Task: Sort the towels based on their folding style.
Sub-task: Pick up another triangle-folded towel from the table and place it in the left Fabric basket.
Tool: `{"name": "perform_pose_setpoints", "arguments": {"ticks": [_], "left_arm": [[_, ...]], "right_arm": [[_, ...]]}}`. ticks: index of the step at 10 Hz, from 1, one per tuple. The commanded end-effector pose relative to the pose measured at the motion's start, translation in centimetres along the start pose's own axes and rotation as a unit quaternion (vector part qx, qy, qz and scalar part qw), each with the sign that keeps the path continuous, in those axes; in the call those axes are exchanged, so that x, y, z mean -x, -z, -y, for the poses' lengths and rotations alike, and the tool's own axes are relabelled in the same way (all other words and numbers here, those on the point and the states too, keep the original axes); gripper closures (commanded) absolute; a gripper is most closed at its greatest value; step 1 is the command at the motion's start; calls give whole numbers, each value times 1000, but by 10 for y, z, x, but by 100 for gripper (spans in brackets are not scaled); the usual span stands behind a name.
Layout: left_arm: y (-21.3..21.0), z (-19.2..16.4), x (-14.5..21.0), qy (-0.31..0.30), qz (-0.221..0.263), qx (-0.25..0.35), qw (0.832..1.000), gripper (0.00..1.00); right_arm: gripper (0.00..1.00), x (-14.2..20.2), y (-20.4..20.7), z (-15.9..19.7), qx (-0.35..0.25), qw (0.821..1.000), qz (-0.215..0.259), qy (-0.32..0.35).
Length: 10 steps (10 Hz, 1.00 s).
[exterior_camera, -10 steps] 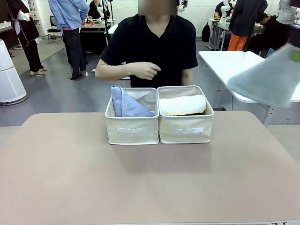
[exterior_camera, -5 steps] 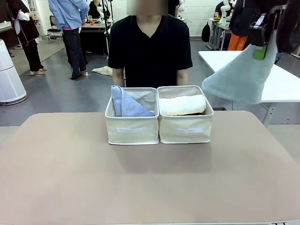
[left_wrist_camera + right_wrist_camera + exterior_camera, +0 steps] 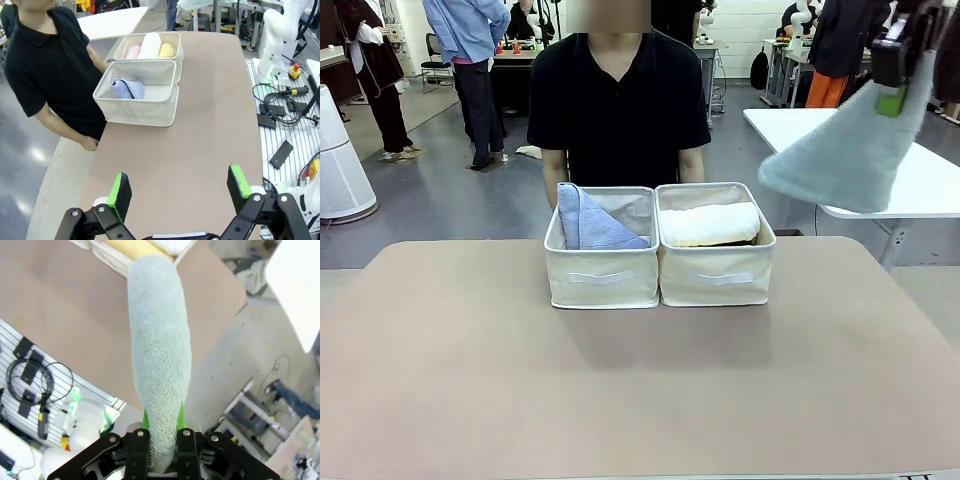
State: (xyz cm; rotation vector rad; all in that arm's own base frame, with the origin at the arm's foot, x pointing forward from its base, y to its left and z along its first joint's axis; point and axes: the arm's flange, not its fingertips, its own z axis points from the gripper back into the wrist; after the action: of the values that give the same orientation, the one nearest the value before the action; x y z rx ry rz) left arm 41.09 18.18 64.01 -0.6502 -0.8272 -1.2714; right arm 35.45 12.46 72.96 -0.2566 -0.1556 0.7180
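Note:
High at the right of the front view, my right gripper (image 3: 892, 78) is shut on a grey-green towel (image 3: 845, 155) that hangs flat in the air, beside and above the table. Through the right wrist camera that towel (image 3: 160, 350) runs out from between the closed fingers (image 3: 161, 422). A lavender-blue folded towel (image 3: 585, 220) lies in the left cream bin (image 3: 602, 278). The right bin (image 3: 717, 278) holds a white rolled towel (image 3: 710, 224). In the left wrist view, pink (image 3: 132, 51), white (image 3: 150, 46) and yellow (image 3: 166, 50) rolls fill the far bin. My left gripper (image 3: 179, 187) is open above bare tabletop.
A person in a black shirt (image 3: 620, 100) stands right behind the bins, arms down. The brown table (image 3: 620, 390) is bare in front of the bins. A white table (image 3: 920, 180) stands off to the right. Cables and a robot base (image 3: 275, 45) sit beside the table.
My right gripper has carried the grey-green towel in from the right edge toward the table, then lifted it a little. The person's hand has dropped from chest height.

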Motion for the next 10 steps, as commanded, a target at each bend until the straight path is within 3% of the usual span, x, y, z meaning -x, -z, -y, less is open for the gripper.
{"name": "perform_pose_setpoints", "arguments": {"ticks": [1, 5, 8, 10], "left_arm": [[-2, 2, -1, 3, 2, 2, 1000, 0], [-2, 2, -1, 3, 2, 2, 1000, 0], [-2, 2, -1, 3, 2, 2, 1000, 0], [-2, 2, -1, 3, 2, 2, 1000, 0]], "right_arm": [[81, -54, -29, -21, 31, 992, 46, -113], [81, -187, -28, -37, 18, 964, 86, -250], [81, -250, 2, -62, 13, 952, 102, -289], [81, -285, 32, -81, 4, 949, 83, -305]]}}
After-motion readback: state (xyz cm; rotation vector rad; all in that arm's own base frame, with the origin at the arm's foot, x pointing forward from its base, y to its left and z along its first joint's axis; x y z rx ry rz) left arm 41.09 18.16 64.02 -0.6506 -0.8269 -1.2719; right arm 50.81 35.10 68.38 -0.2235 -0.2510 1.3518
